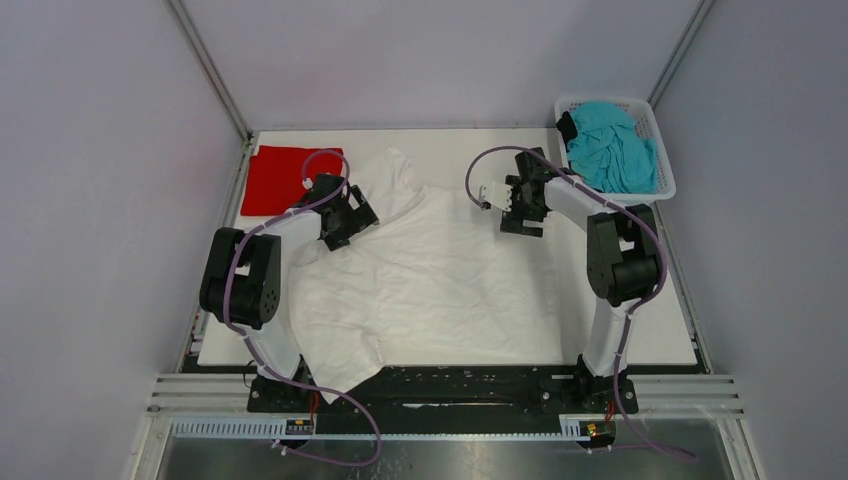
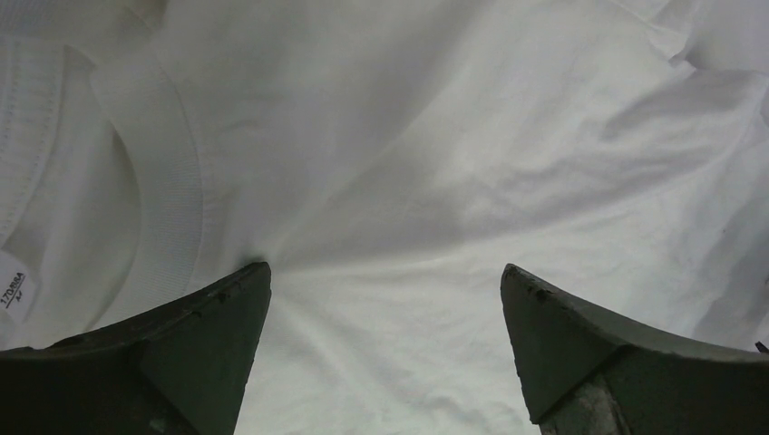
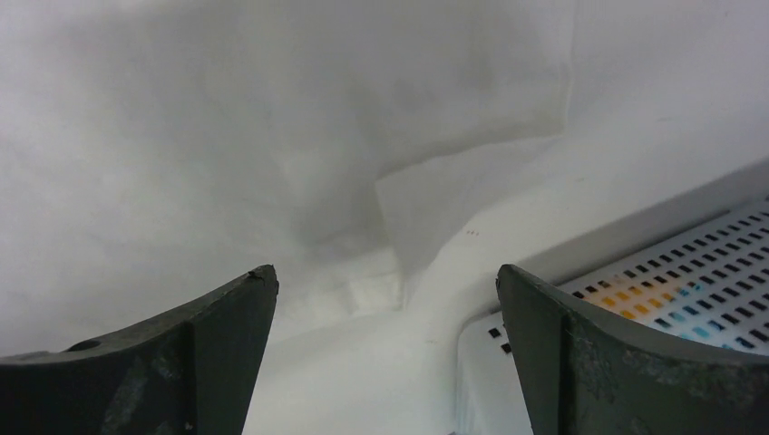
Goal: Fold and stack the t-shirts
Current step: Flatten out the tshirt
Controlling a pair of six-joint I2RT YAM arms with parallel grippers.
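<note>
white t-shirt (image 1: 440, 275): spread wrinkled across the middle of the surface (image 1: 640, 330), collar end toward the far left, one corner hanging over the near edge by the left arm's base.
collar: ribbed band and a small printed tag (image 2: 11, 288) at the left of the left wrist view.
red t-shirt (image 1: 280, 180): folded flat at the far left corner, just beside the white t-shirt's sleeve, right edge partly hidden behind the left arm.
basket (image 1: 660, 185): white, perforated, at the far right corner.
teal t-shirt (image 1: 615, 150): bunched inside the basket, a dark cloth (image 1: 567, 126) at its left end; orange cloth (image 3: 626, 290) glimpsed through the holes.
left fingers (image 1: 350, 212): spread wide, only cloth between them; low over the white t-shirt beside the collar, creases fanning from one tip.
right fingers (image 1: 522, 205): spread wide, closed on nothing; at the white t-shirt's far right edge, basket corner just beside.
in the way: left forearm across the shirt's shoulder; purple cable (image 1: 325, 155) looping over the red t-shirt.
</note>
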